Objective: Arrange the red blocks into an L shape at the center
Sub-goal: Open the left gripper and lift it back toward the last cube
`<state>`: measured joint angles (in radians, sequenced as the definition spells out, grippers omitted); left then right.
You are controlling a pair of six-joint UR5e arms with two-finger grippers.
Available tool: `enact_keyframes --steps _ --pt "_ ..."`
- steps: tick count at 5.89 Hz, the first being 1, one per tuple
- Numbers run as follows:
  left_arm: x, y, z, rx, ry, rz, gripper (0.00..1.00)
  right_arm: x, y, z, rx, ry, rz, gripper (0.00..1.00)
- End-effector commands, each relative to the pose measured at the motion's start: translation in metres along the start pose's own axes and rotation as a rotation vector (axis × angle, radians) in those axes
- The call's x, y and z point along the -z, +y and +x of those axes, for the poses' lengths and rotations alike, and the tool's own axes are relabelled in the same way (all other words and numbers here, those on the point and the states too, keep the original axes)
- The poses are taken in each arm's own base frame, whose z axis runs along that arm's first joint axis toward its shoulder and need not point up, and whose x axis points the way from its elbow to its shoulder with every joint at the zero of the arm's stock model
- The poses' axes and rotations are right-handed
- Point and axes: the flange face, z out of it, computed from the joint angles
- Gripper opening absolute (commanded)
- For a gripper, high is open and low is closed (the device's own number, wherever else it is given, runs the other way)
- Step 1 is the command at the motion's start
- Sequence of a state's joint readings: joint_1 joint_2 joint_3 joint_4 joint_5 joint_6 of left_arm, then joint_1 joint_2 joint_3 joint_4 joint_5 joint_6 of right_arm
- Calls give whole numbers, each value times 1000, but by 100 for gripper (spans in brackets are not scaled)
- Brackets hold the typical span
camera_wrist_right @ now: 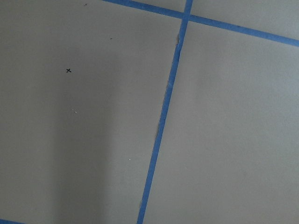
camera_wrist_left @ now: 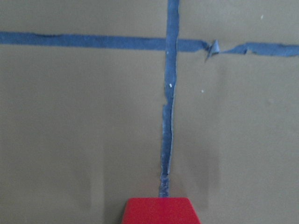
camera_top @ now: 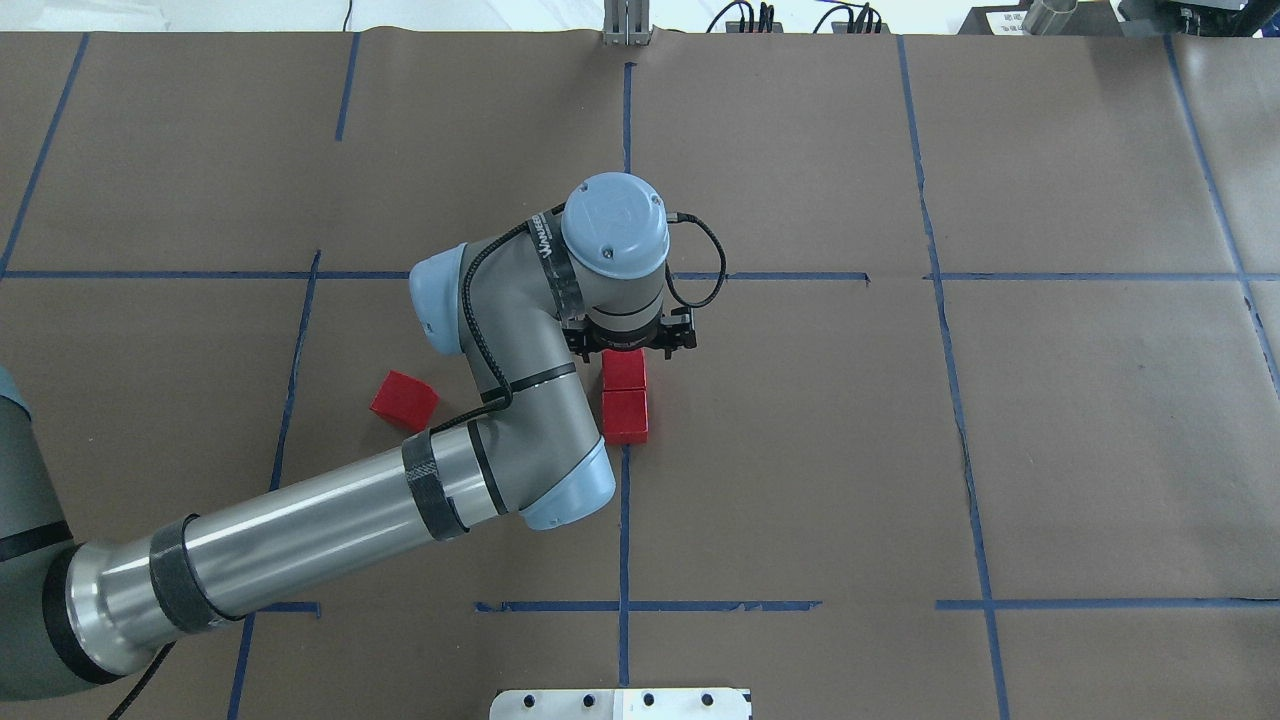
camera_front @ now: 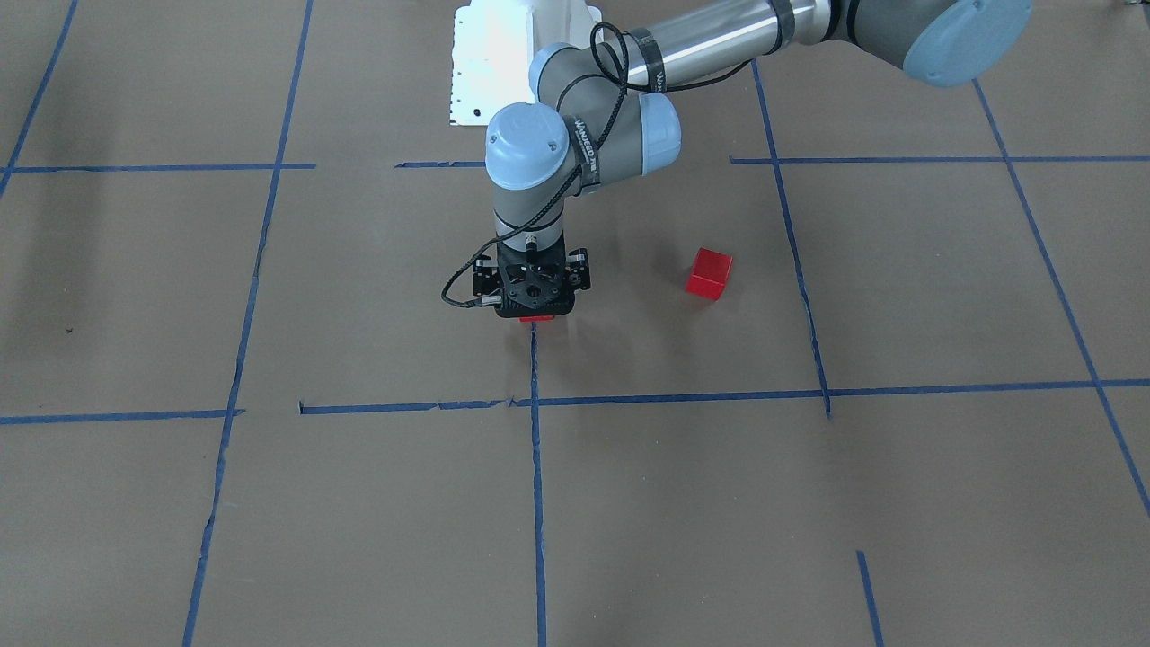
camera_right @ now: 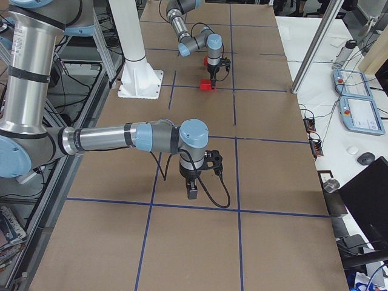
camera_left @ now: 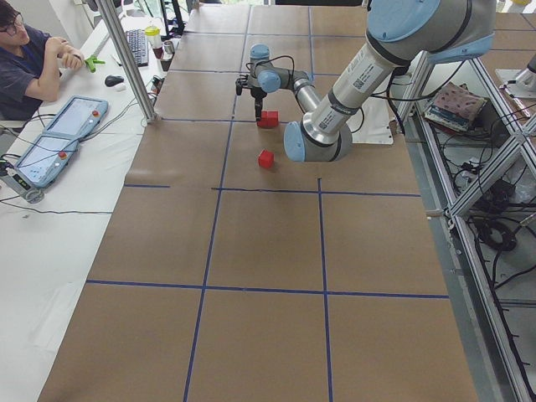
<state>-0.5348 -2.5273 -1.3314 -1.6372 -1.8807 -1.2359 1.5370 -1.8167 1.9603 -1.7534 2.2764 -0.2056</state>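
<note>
**Front-facing view:** my left end effector (camera_front: 536, 310) points straight down at the centre of the worktop (camera_front: 377, 296), on the blue tape line (camera_front: 536, 368). A sliver of the far block (camera_front: 536, 318) shows beneath it. The fingers are hidden, so I cannot tell how far they are parted or whether they hold that block.

**Overhead view:** the far block and the near block (camera_top: 624, 416) touch in a column on the line. The loose block (camera_top: 404, 399) lies well apart, beside my forearm. Likely hazards: a skewed retreat could drag the far block and break the column, and my forearm could knock the loose block.

**Right side view:** my right end effector (camera_right: 192, 193) hangs over bare paper; I cannot tell how far it is open.

**Writing:** the lettering on the wrist band (camera_top: 553, 262) is too small to read. The right wrist view shows one inked cross (camera_wrist_right: 68, 70).
</note>
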Motion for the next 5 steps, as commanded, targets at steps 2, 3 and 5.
enact_keyframes --steps 2,3,5 --pt "63 -13 -117 -60 24 -28 100 0 0 0 -1 0 0 100" --pt "72 4 -168 -109 30 -21 100 0 0 0 -1 0 0 100" --pt "51 21 -227 -132 -23 -38 100 0 0 0 -2 0 -1 100"
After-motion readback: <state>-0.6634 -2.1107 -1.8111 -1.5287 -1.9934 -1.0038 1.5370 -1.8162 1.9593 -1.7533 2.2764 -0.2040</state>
